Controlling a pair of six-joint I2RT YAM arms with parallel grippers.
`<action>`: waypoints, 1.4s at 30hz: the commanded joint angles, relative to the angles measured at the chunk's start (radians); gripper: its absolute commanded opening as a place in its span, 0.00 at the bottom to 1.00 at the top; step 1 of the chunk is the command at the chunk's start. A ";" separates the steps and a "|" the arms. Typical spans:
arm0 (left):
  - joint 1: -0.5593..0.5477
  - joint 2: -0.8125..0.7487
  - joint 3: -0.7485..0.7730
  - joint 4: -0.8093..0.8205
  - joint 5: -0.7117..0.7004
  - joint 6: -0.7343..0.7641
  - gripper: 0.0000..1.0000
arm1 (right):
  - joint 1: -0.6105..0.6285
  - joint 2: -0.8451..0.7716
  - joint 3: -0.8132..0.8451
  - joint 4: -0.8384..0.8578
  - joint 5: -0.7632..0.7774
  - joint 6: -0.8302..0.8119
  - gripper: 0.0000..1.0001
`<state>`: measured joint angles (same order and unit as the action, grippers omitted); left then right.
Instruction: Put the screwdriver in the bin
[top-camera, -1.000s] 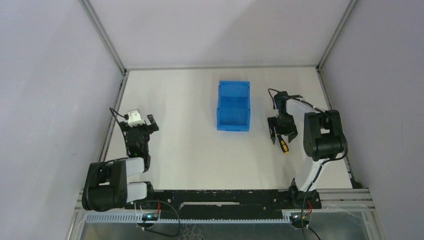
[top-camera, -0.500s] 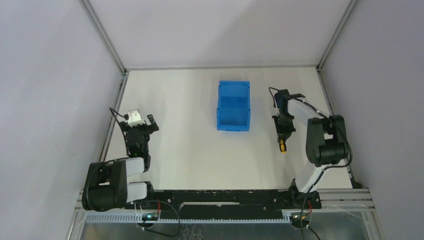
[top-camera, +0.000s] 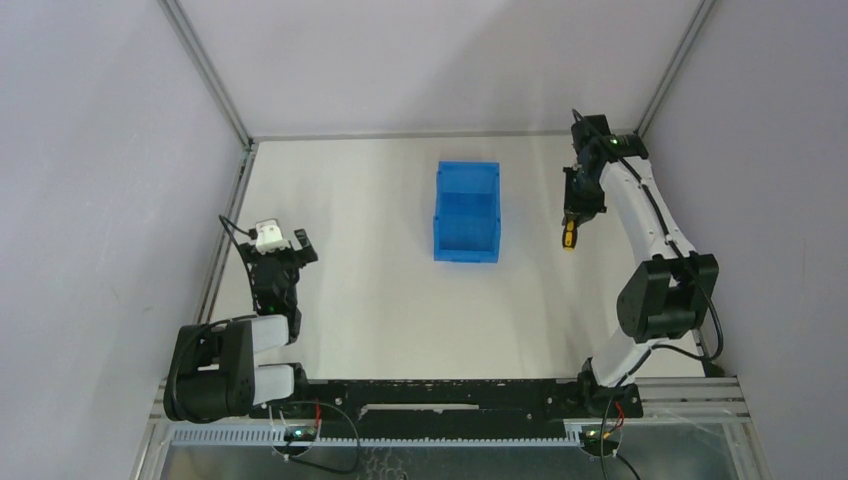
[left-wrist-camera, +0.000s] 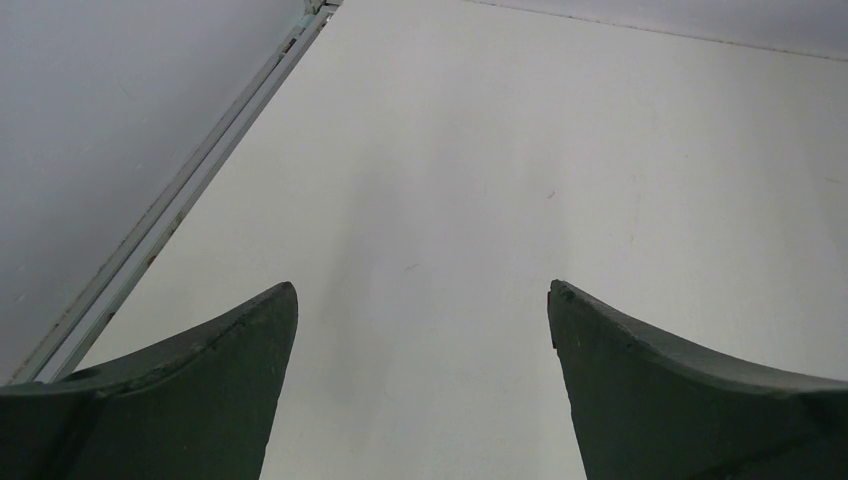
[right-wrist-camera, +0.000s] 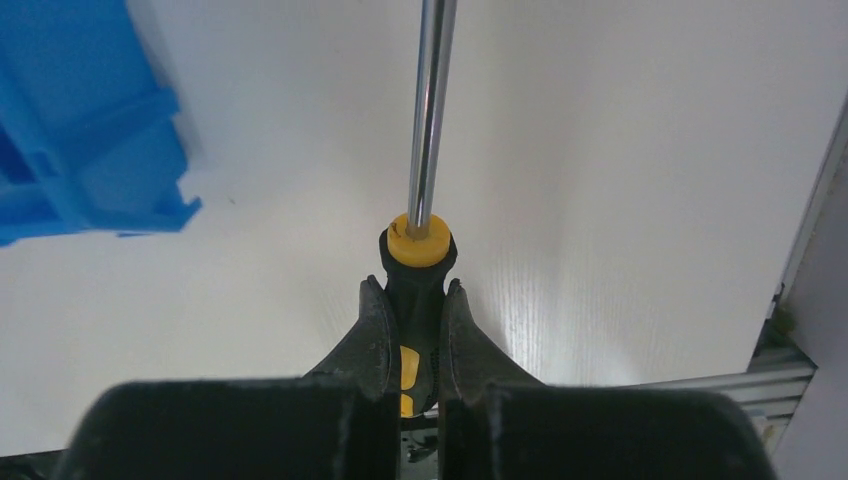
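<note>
The blue bin stands open and empty at the table's middle back; its corner shows at the upper left of the right wrist view as the bin. My right gripper hangs to the right of the bin, off the table, shut on the screwdriver. In the right wrist view the gripper clamps the yellow-and-black handle, and the screwdriver points its grey shaft away from the fingers. My left gripper rests open at the left side, and the wrist view shows this gripper with only bare table between its fingers.
Grey enclosure walls close in the table on three sides. A metal rail runs along the left edge and another rail along the right edge. The right arm's elbow stands near the front right.
My right gripper shut on the screwdriver, lifted it off the table and carried it toward the back, to the right of the bin. The left arm has not moved.
</note>
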<state>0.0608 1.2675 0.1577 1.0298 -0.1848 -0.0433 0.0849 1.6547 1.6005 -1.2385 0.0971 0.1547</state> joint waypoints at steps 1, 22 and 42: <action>-0.006 -0.010 0.034 0.024 -0.008 0.017 1.00 | 0.097 0.071 0.135 -0.040 -0.047 0.099 0.00; -0.006 -0.010 0.034 0.024 -0.008 0.017 1.00 | 0.439 0.523 0.458 0.110 -0.102 0.078 0.00; -0.006 -0.010 0.034 0.024 -0.008 0.017 1.00 | 0.455 0.498 0.310 0.309 0.052 0.133 0.45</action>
<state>0.0608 1.2675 0.1577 1.0298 -0.1848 -0.0433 0.5323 2.2501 1.9049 -0.9787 0.1188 0.2577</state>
